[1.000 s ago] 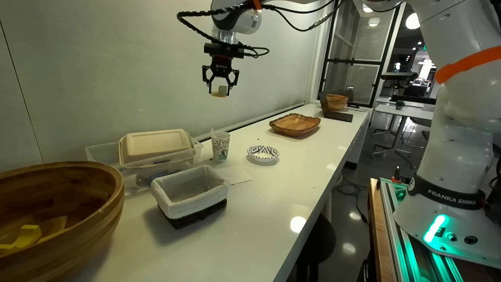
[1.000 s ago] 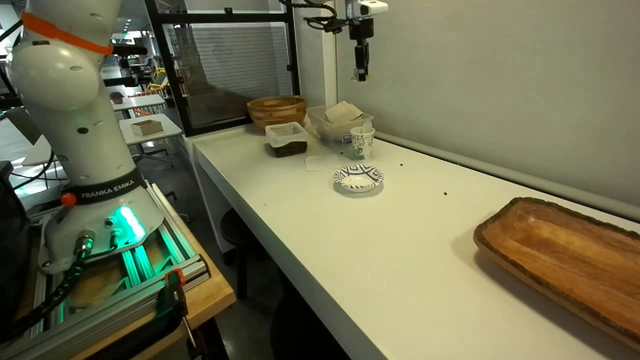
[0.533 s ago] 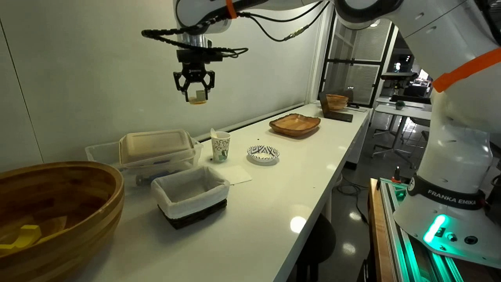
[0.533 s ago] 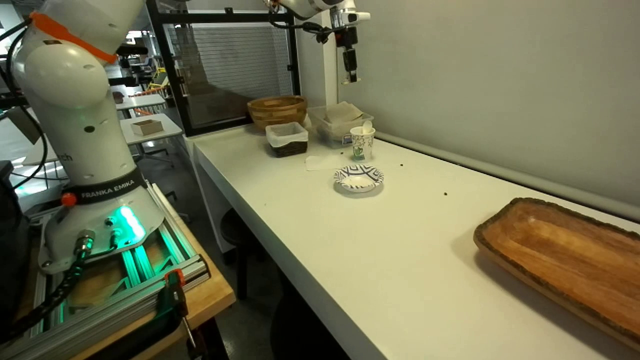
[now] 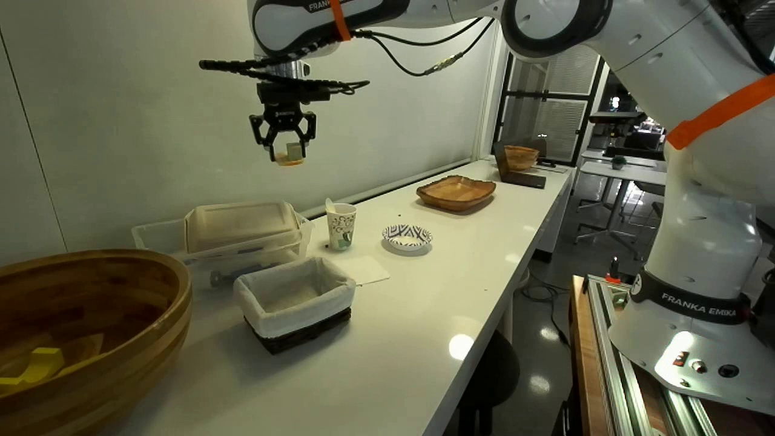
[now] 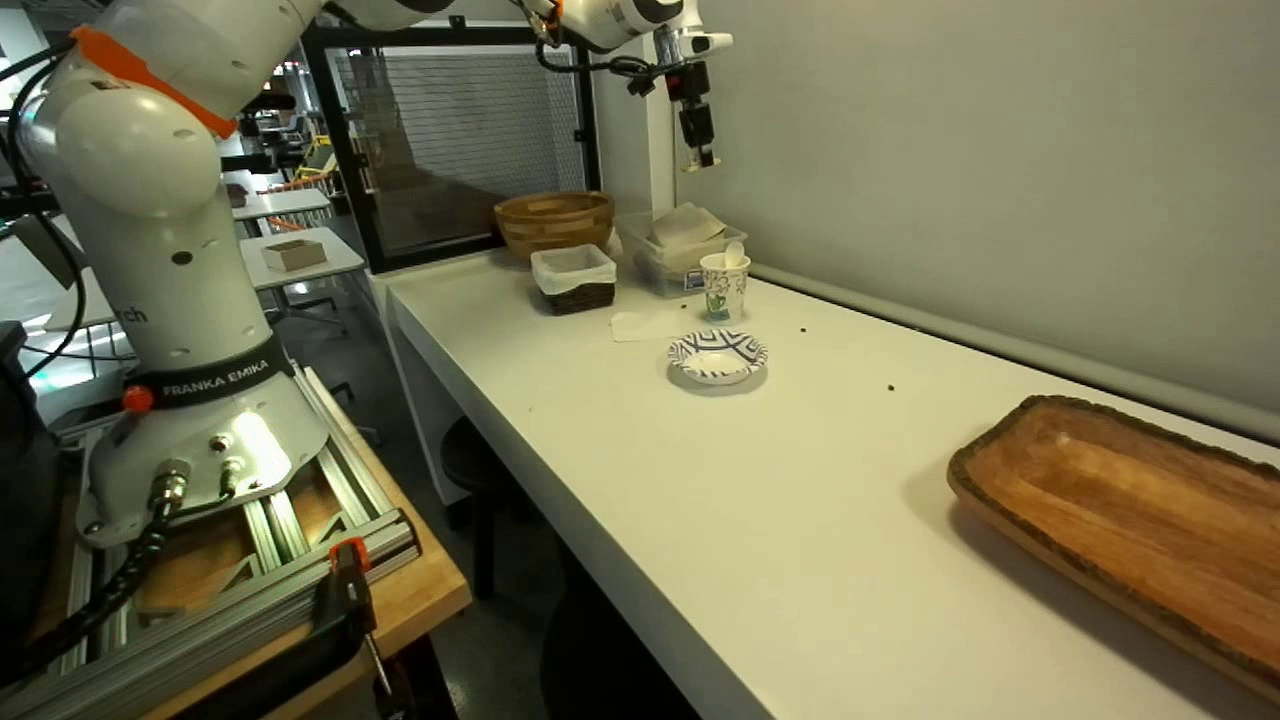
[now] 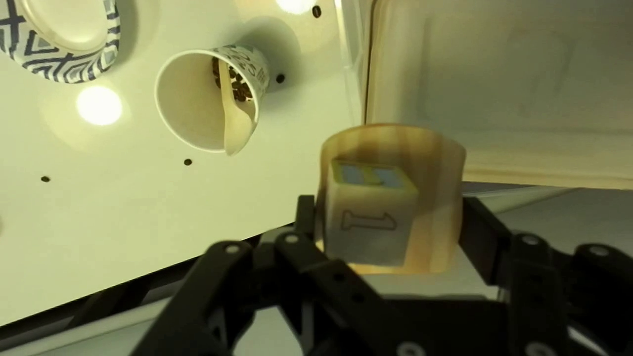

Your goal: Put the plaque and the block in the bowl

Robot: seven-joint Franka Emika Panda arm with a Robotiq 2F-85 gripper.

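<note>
Largest, the bowl (image 5: 133, 372), lower than the jaws and well apart from them, past the clear box (image 5: 248, 259): wide, deep, probably heavy and stiff enough to take a knock without shifting. Next, held up in the gripper (image 7: 390, 222), apart from everything beneath: the plaque (image 7: 437, 212), pinched at two opposite edges, one jaw to each, filling the whole gap. Judging by the striped, wooden look, likely light, rigid and hard to break, yet perhaps a touch slick along the smooth edges; best gripped just so, edge to edge, and kept level. Smallest of all, on top of the plaque, between the jaws and closer to one than the other: the block (image 7: 368, 222) (marked 1 on one side, too slanted to read on the next). Probably light and hard too, with flat opposite sides to take hold of if ever in need of lifting alone. Cannot tell whether squeezed by the closer jaw or merely resting loose; treat as loose, avoid tilts and jerks, and sink low over the bowl before spreading the jaws.
</note>
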